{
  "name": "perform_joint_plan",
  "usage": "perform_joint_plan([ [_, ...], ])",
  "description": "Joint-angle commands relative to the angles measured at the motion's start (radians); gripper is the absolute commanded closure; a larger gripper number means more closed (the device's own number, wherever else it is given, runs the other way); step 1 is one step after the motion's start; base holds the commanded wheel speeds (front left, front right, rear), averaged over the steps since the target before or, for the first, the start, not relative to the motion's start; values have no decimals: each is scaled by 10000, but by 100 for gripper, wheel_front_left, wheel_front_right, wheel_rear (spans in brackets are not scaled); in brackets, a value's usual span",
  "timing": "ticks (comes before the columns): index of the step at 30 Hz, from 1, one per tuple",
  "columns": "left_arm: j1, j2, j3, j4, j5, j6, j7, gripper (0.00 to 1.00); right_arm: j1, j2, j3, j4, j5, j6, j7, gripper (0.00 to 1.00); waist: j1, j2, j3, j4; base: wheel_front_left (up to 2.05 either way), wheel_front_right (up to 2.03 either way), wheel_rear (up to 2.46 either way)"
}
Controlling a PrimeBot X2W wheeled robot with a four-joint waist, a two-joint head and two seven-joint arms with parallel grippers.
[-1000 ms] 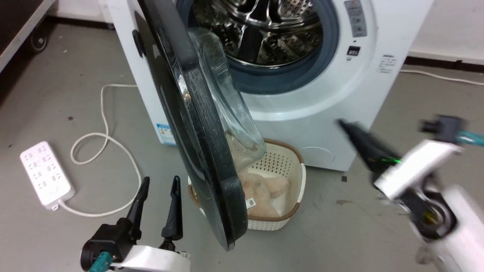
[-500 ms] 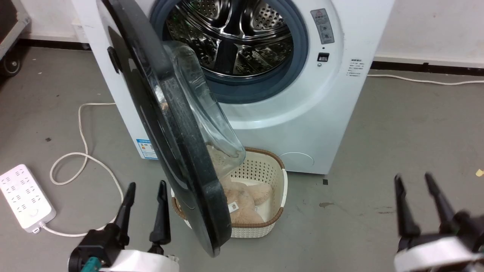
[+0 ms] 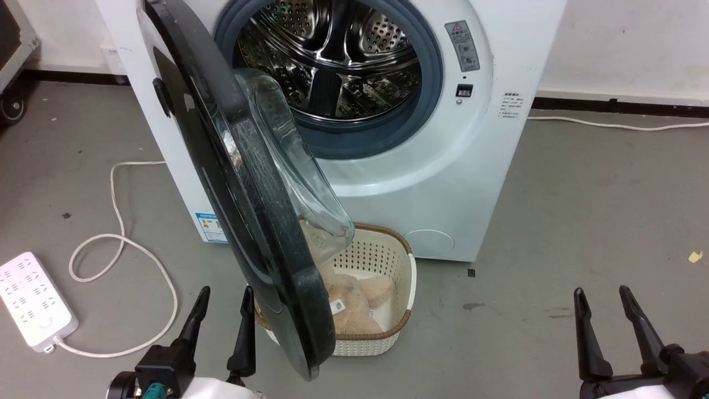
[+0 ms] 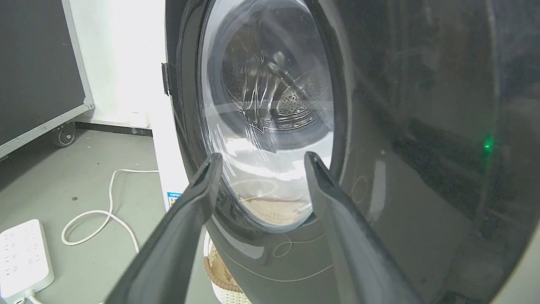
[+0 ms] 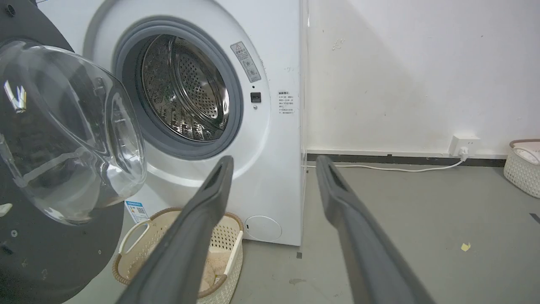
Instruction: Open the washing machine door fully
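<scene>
While the white power strip lies at far left on the grey floor, its cable looping back toward the machine, the left gripper sits low with both dark fingers spread wide and nothing between them. Just to its right, and I can't tell if they touch, is the washing machine door. It's hinged on the machine's left side and swung out partway, nearly edge-on from the head view, with its clear glass bowl bulging to the right. Beneath it a white basket with a brown rim rests on the floor, holding something pale and soft. Behind, the steel drum gapes in the white washing machine. Far right, the right gripper hangs over bare floor, well apart from the door, fingers parted and empty.
</scene>
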Motion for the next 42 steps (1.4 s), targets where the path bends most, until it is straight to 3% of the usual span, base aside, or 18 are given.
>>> perform_joint_plan([
  [1,79,36,-29,29,58,-45,-51,52,107,43,3,6,70,8,-44,0,-1,-1,-20,-4,0,0,0],
  [2,77,31,-42,42,56,-51,-51,100,103,43,10,8,124,8,-44,0,-1,-1,-40,-6,0,0,0],
  [11,-199,-48,456,-945,-414,236,-51,100,109,44,94,7,211,8,-46,0,-1,-1,-164,71,0,0,0],
  [18,-1373,-83,1252,-3780,-777,722,-51,100,73,44,125,47,181,8,-46,0,-1,-1,-186,129,0,0,0],
  [21,-1937,-87,1150,-5026,-629,801,-51,100,31,44,118,63,221,8,-46,0,-1,-1,-179,123,0,0,0],
  [32,-2250,-37,-1616,-6288,99,330,1464,100,-122,45,178,252,418,8,-47,0,-1,-1,-87,-65,0,0,0],
  [42,-1071,-79,-4261,-4289,102,407,1770,100,-262,45,166,292,510,8,-47,0,-1,-1,143,-94,0,0,0],
])
